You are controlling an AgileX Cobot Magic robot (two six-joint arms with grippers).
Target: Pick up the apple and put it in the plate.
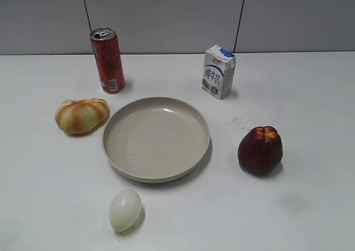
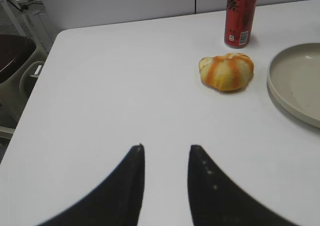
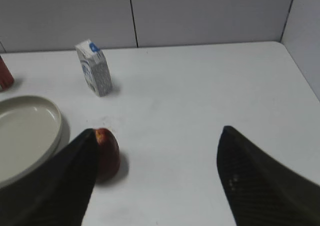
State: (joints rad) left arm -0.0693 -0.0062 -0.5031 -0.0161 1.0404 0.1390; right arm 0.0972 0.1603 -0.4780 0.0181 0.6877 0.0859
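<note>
1. White table top (image 1: 310,217), matte, with faint grey smudges; it fills most of the exterior view.
2. Grey panelled wall (image 1: 166,18) directly behind the table, divided by thin dark vertical seams.
3. Rounded table corner (image 2: 62,33) in the left wrist view; beyond it, a dark chair-like object (image 2: 15,61), only partly shown.
4. Side wall panel (image 3: 305,31) meeting the back wall at the table's right edge.
5. Lighting even and diffuse; shadows soft.
</note>
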